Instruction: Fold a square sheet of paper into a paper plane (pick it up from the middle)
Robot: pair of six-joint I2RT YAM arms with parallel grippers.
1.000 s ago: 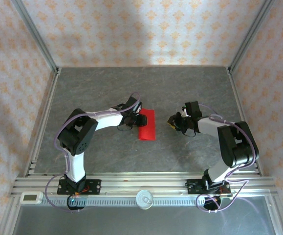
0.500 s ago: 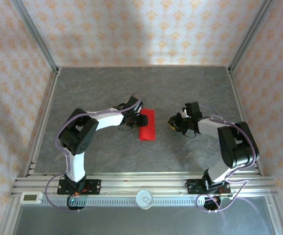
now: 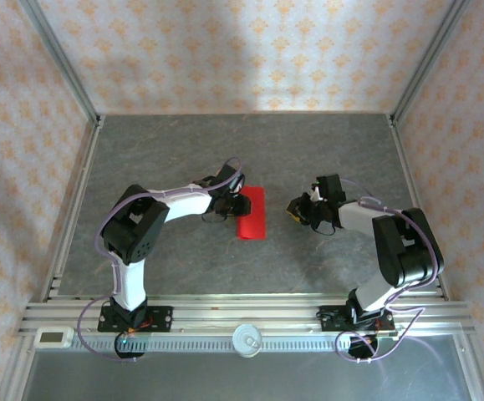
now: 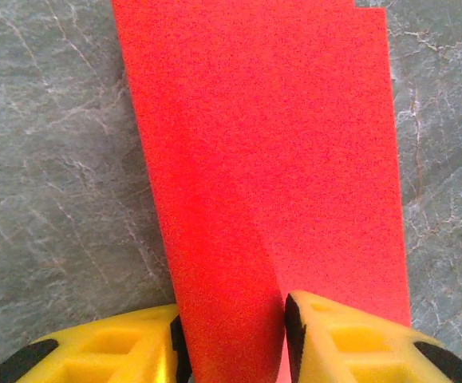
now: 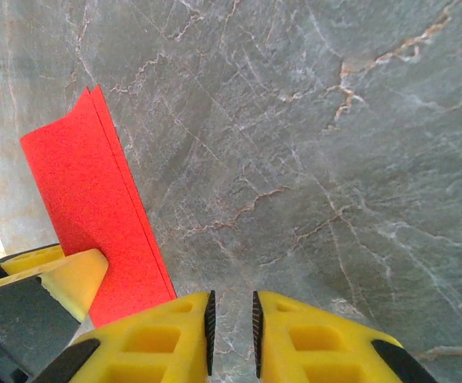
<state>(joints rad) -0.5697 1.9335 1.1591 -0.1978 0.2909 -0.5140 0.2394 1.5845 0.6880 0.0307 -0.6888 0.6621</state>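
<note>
Square sheet of paper [image 4: 278,159], folded narrow, mid-counter [image 3: 183,150]; left fingers [image 4: 111,355] straddle its left edge, right fingers [image 5: 175,339] narrow, empty. Pinch squarely, keep layers aligned.

paper: red folded sheet [image 4: 294,144] on grey table [image 4: 55,159] | yellow fingers [image 4: 334,343] straddle its left edge

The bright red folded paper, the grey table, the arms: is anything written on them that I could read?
No readable text.
The bright red folded paper is blank, as is the grey stone-patterned table.
The small white device on the front rail is too small to read.
</note>
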